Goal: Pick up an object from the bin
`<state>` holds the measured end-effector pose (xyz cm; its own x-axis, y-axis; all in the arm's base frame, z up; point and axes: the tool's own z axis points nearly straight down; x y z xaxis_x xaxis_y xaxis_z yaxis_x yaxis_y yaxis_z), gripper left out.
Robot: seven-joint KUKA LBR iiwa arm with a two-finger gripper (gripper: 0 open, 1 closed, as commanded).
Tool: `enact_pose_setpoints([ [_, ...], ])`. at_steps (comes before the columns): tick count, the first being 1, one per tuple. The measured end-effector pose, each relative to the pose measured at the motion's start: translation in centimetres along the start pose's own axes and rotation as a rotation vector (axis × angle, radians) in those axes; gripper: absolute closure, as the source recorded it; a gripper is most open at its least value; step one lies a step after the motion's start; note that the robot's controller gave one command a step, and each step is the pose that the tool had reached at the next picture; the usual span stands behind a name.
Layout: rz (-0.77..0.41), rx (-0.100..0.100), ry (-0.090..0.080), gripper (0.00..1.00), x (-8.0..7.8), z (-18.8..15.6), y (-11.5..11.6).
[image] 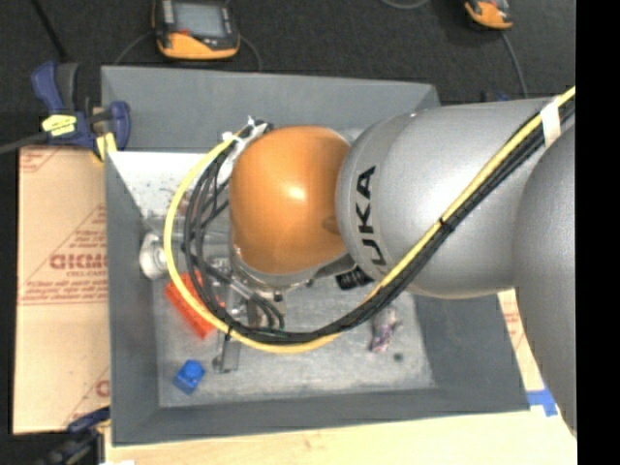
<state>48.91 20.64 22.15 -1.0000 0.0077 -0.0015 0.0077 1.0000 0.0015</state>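
1. Closest to the camera is the silver arm (455,211). It comes in over the right wall of the grey bin (291,100) and covers most of the bin floor.
2. On its wrist sits a round orange cover (286,201), with yellow and black cables (291,342) looping around it.
3. Under this cover the gripper (231,342) reaches down to the left half of the floor, near the lower wall. I cannot tell whether it is open or closed, and no thing is seen held in it.
4. An orange-red flat piece (189,308) lies just beside the gripper, on the side of the left wall, partly under the cables.
5. A small blue block (189,377) lies in the lower left corner of the floor, near the gripper but apart from it.
6. A silver round thing (152,257) lies against the left wall, above the orange-red piece.
7. A small purple thing (385,333) lies near the lower right corner, well apart from the gripper.
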Motion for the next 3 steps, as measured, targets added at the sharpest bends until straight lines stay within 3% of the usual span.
enact_pose_setpoints([
  [1,-0.207,-0.002,-0.016,0.0,1.1,14.4,2.1],
  [2,-0.204,-0.001,-0.003,1.0,1.5,14.4,2.1],
  [3,-0.223,0.0,-0.008,1.0,-0.8,7.9,1.7],
])
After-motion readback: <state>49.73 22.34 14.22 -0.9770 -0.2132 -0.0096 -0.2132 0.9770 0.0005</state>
